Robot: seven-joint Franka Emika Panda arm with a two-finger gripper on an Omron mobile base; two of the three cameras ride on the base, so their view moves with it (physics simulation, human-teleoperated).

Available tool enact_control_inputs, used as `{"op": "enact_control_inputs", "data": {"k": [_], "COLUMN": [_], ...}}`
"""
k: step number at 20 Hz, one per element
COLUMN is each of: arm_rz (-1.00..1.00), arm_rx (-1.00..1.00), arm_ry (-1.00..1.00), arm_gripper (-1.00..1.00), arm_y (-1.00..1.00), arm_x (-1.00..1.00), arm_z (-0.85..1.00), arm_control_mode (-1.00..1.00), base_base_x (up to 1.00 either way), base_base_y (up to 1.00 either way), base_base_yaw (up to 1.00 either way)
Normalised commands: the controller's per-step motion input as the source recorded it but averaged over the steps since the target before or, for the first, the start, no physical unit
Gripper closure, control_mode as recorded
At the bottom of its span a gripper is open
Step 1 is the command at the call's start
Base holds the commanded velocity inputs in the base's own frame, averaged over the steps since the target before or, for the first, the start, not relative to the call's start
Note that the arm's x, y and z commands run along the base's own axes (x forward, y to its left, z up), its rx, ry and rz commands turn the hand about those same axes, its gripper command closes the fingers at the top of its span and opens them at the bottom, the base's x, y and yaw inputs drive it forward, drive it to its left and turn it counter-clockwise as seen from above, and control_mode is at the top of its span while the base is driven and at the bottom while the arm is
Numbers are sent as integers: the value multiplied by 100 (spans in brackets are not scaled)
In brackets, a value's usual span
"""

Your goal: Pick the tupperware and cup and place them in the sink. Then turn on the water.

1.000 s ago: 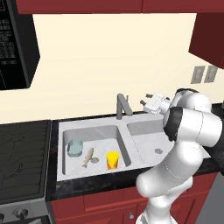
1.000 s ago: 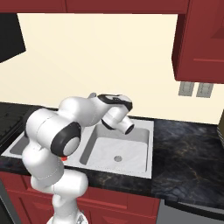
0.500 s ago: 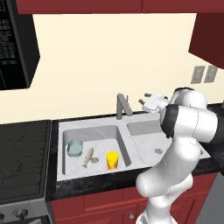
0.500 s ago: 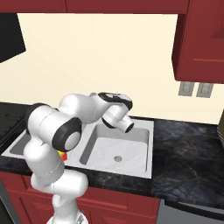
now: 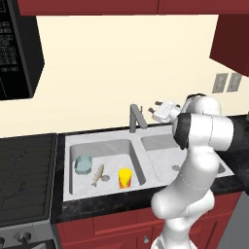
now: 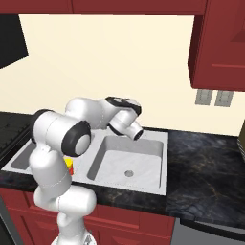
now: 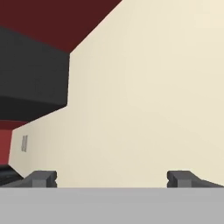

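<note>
Yellow against the pale grey, the cup (image 5: 125, 177) stands upright in the left basin of the sink (image 5: 160, 132), close to the centre divider, and the tupperware (image 5: 83, 164) lies in the same basin toward the far side from the divider, with a small tan fish (image 5: 98, 174) between them. So I judge both placings done and the water as the step in hand; no blue stream falls from the faucet (image 5: 135, 117). I have the gripper (image 5: 156, 110) raised just beside the faucet, on the right-basin side, its jaws spread as wide as they go and holding nothing (the hand view looks past both tips at bare wall). To do this well I would bring the hand in level with the faucet's handle, keep one finger behind it, and push slowly so the finger does not slip off. What troubles me: I cannot make out the handle as separate from the spout, and in the right base view my own arm hides the faucet and most of the left basin.
</note>
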Motion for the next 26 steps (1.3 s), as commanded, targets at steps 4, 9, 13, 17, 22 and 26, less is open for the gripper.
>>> {"op": "enact_control_inputs", "data": {"k": [4, 9, 13, 17, 22, 26], "arm_rz": [0, 0, 0, 0, 0, 0], "arm_rx": [0, 0, 0, 0, 0, 0], "arm_ry": [0, 1, 1, 3, 1, 0], "arm_gripper": [-100, -100, -100, -100, -100, -100], "arm_y": [13, 0, 0, 0, 0, 0], "arm_x": [32, 23, 20, 25, 19, 17], "arm_z": [-4, -7, -11, -23, -26, -17], "arm_control_mode": [-100, -100, -100, -100, -100, -100], "base_base_x": [0, 0, 0, 0, 0, 0], "base_base_y": [0, 0, 0, 0, 0, 0], "base_base_yaw": [0, 0, 0, 0, 0, 0]}}
